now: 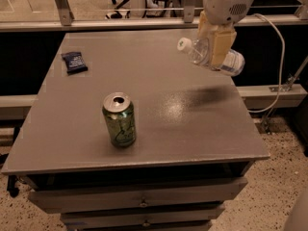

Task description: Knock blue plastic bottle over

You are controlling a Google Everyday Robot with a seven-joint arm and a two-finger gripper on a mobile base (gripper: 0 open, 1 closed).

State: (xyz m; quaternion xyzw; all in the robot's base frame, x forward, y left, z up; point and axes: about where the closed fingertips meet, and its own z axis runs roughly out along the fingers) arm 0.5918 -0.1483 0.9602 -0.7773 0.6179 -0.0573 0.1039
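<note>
The blue plastic bottle [208, 55] is a clear bottle with a white cap [183, 44] and a pale blue-and-white label. It lies nearly sideways in the air above the right rear part of the grey table [159, 129], cap pointing left. My gripper [217, 44] comes down from the top of the view and is shut on the bottle's middle, its tan fingers [220, 47] on either side of it. The bottle's shadow falls on the tabletop below.
A green soda can [119, 120] stands upright at the table's front left. A small dark blue packet [74, 62] lies at the far left. Drawers sit under the tabletop. A white cable hangs at the right, and a rail runs behind the table.
</note>
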